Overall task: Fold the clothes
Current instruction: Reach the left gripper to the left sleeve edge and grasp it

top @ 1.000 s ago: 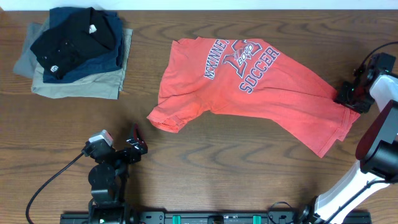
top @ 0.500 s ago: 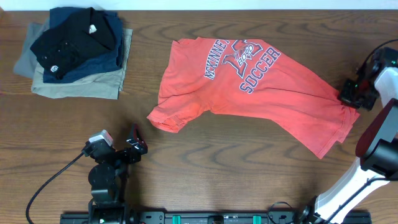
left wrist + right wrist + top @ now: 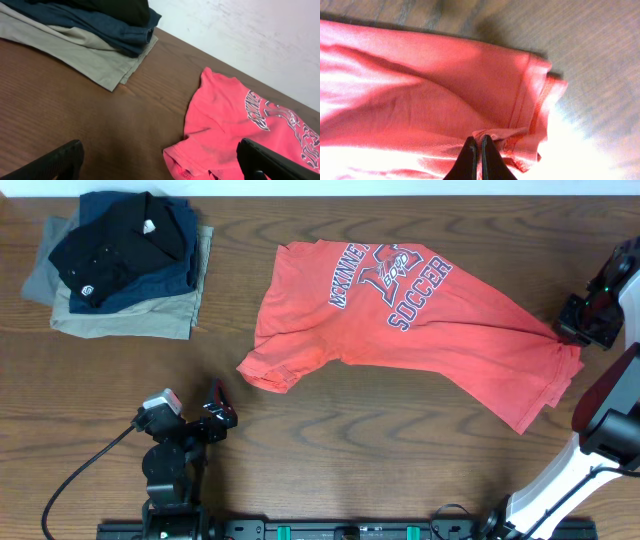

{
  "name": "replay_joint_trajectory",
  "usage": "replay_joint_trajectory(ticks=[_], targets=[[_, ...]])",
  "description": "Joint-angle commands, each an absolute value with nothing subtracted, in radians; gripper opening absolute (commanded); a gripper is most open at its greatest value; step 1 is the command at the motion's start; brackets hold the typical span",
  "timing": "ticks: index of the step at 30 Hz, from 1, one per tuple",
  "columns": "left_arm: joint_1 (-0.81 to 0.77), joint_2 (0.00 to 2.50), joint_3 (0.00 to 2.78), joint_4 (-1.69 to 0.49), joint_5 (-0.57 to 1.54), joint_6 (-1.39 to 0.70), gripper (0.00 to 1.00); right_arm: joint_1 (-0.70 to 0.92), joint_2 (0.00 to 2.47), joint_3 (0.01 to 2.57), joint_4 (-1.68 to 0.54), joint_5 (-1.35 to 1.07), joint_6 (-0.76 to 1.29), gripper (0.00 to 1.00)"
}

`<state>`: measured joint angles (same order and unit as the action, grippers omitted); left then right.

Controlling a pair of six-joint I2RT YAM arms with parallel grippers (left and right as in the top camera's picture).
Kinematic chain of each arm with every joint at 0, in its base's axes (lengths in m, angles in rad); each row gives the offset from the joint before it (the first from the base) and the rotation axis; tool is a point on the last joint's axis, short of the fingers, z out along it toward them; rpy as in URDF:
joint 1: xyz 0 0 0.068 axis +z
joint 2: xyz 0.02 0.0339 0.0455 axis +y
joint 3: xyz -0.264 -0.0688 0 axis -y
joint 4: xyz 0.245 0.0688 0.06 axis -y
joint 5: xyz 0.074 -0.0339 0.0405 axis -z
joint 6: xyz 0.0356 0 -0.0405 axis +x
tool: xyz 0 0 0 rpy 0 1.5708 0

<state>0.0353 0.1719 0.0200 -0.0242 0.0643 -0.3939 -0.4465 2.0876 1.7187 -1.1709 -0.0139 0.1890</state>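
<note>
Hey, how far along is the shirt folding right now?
Done: one fold; the coral T-shirt lies doubled lengthwise on the table, lettering up. In hand: the right claw is shut on the shirt's edge at its right end; the left claw hangs open, off the cloth. Left: the remaining folds.

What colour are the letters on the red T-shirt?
The letters on the T-shirt are dark blue with white edges, best seen from overhead.
</note>
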Motion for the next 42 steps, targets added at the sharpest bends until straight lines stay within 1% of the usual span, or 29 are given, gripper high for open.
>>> replay_joint_trajectory(ticks=[1,5,7,11,14,17,22,24,26,28,33,42], targets=[[0.029,0.173,0.004,-0.036,0.102,-0.406,0.98,-0.442,2.098,1.765,-1.201,-0.028,0.236,0.01],[0.029,0.174,0.006,0.064,0.281,-0.37,0.98,-0.439,2.098,1.768,-1.205,-0.035,0.236,0.01],[0.029,0.178,0.027,0.077,0.334,-0.367,0.98,-0.437,2.098,1.768,-1.205,-0.035,0.236,0.01],[0.029,0.231,0.104,0.033,0.349,-0.352,0.98,-0.435,2.098,1.768,-1.201,-0.036,0.236,0.01],[0.029,0.331,0.205,-0.035,0.352,-0.304,0.98,-0.43,2.098,1.768,-1.196,-0.051,0.235,0.01],[0.029,0.483,0.355,-0.161,0.352,-0.246,0.98,-0.423,2.098,1.768,-1.192,-0.06,0.234,0.02],[0.019,0.809,0.704,-0.533,0.351,-0.107,0.98,-0.405,2.098,1.768,-1.186,-0.06,0.234,0.04],[0.008,0.944,0.834,-0.656,0.351,-0.097,0.98,-0.399,2.098,1.768,-1.186,-0.06,0.234,0.04],[-0.009,1.063,0.925,-0.72,0.351,-0.087,0.98,-0.393,2.098,1.768,-1.187,-0.06,0.233,0.04],[-0.027,1.156,0.971,-0.725,0.352,-0.083,0.98,-0.387,2.098,1.768,-1.186,-0.06,0.231,0.04],[-0.047,1.351,0.979,-0.64,0.356,-0.087,0.98,-0.378,2.098,1.768,-1.187,-0.06,0.231,0.04],[-0.057,1.612,0.979,-0.55,0.377,-0.081,0.98,-0.374,2.098,1.768,-1.191,-0.06,0.231,0.04]])
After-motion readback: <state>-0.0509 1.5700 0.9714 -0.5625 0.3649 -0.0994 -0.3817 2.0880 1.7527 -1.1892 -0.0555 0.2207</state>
